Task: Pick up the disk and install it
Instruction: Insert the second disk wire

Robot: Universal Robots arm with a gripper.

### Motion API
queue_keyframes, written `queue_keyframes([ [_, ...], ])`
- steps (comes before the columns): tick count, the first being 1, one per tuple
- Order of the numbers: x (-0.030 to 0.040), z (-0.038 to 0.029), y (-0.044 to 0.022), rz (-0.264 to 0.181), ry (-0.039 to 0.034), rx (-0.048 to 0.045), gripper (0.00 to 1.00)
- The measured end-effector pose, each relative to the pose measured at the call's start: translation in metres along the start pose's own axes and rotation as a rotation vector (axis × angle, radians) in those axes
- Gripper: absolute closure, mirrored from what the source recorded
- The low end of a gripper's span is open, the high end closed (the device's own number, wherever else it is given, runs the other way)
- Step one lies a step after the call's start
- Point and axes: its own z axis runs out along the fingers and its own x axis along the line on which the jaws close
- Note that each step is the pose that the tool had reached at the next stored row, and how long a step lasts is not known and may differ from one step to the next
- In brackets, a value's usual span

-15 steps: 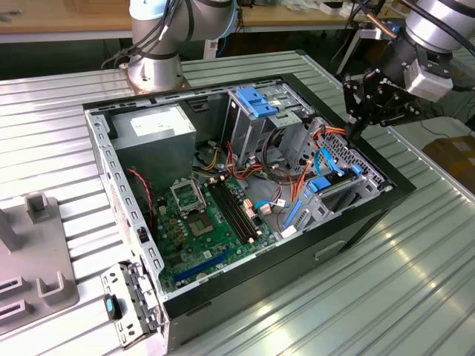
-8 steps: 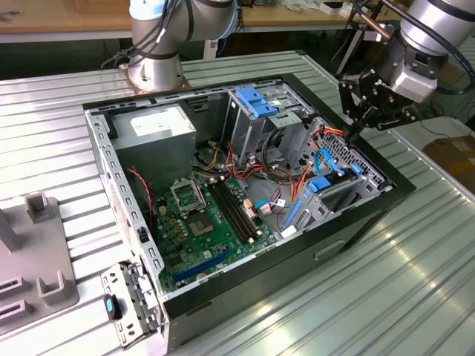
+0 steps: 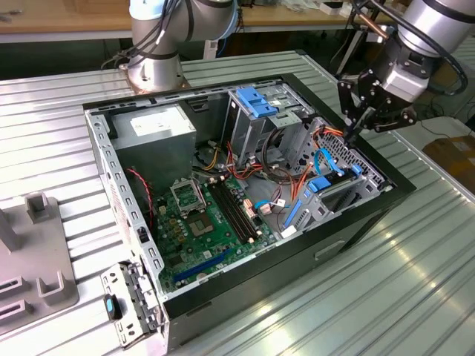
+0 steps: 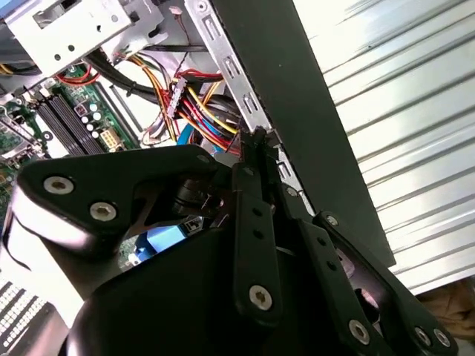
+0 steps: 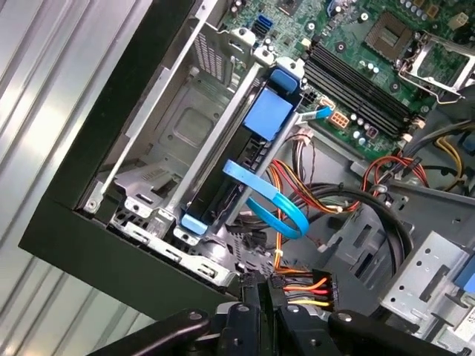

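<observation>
The disk (image 5: 264,119) stands on edge in the drive cage slot by the case's right wall, and its blue carrier rail runs along its upper edge. The exterior view shows the disk (image 3: 320,184) low in the case's right half. My gripper (image 3: 352,136) hangs just above the case's right rim, up and to the right of the disk and apart from it. Its fingers are shut together with nothing between them. In both wrist views the gripper (image 4: 256,138) (image 5: 256,288) sits beside a bundle of red, yellow and orange wires (image 5: 300,285).
The open computer case (image 3: 371,211) lies on a ribbed metal table. Inside are a motherboard (image 3: 208,215), a power supply (image 3: 152,127), a blue bracket (image 3: 256,100) on the metal cage and looping blue cables (image 5: 271,200). A grey fixture (image 3: 33,256) stands on the left.
</observation>
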Motion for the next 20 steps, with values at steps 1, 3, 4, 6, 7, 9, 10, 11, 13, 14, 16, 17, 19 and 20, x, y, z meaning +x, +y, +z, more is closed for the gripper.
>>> queue_keyframes([
  [1,-0.0008,0.0001,0.0012,0.002,0.0002,0.0001,0.84],
  [3,-0.0057,0.0009,0.0096,0.009,0.0009,0.0003,0.84],
  [4,-0.0057,0.0018,0.0098,0.024,0.0038,0.0,0.84],
  [6,-0.0057,0.003,0.01,0.109,0.012,0.0034,0.84],
  [7,-0.0057,0.0033,0.01,0.137,0.0145,0.0045,0.84],
  [9,-0.0057,0.0037,0.01,0.2,0.0204,0.0071,0.84],
  [10,-0.0057,0.0039,0.01,0.232,0.0233,0.0084,0.84],
  [11,-0.0057,0.004,0.0101,0.257,0.0257,0.0094,0.84],
  [13,-0.007,0.0037,0.012,0.264,0.0265,0.0096,0.84],
  [14,-0.0082,0.0037,0.014,0.264,0.0265,0.0098,0.84],
  [16,-0.0096,0.0036,0.0174,0.267,0.0266,0.0099,0.84],
  [17,-0.0096,0.0037,0.0174,0.275,0.0274,0.0101,0.84],
  [19,-0.0095,0.0042,0.0175,0.309,0.0303,0.0117,0.84],
  [20,-0.0095,0.0047,0.0176,0.362,0.0353,0.0138,0.84],
])
